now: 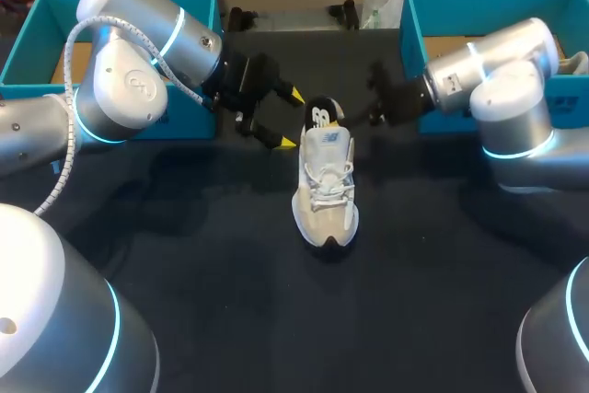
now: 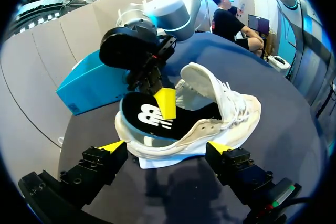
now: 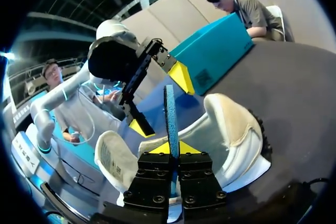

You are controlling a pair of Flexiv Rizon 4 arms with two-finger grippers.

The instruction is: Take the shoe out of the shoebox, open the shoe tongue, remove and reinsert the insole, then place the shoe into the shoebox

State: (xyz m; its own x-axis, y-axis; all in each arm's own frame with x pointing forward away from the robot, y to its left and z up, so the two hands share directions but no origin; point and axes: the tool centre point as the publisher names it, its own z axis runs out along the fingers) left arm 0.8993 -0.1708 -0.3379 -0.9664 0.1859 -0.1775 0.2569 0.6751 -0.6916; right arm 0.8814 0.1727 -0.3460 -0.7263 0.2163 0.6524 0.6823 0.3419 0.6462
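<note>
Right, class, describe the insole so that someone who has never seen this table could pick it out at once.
On the dark table one white shoe lies in the middle. At its heel end the insole stands partly out of the opening, pinched by the right gripper. It is the only flat black piece with a blue edge, unlike the white upper around it.
</note>
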